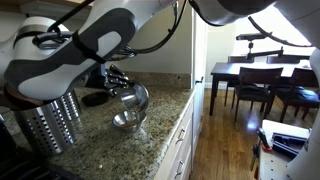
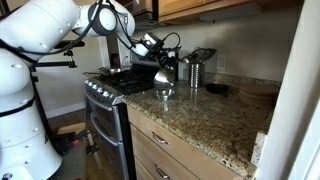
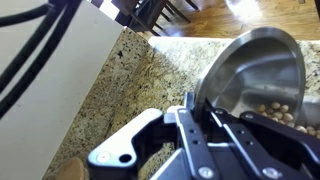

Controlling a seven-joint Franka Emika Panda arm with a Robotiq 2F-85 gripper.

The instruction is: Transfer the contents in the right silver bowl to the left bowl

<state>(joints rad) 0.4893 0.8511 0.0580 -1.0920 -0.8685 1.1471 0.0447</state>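
My gripper (image 3: 190,102) is shut on the rim of a silver bowl (image 3: 255,62) and holds it tilted in the air. Small tan pieces (image 3: 282,110) lie in its lower part. In both exterior views the held bowl (image 1: 137,96) (image 2: 165,77) hangs just above a second silver bowl (image 1: 126,121) (image 2: 163,94), which stands on the speckled granite counter (image 1: 100,145) (image 2: 215,120). The gripper (image 1: 116,78) (image 2: 152,48) comes at the held bowl from the wall side. Small tan pieces lie inside the lower bowl too.
A perforated silver cylinder (image 1: 50,125) (image 2: 195,70) stands on the counter. A stove (image 2: 108,85) with a dark pan (image 1: 95,98) adjoins the counter. A dark flat object (image 2: 216,90) lies near the wall. A dining table with chairs (image 1: 255,78) stands beyond the counter edge.
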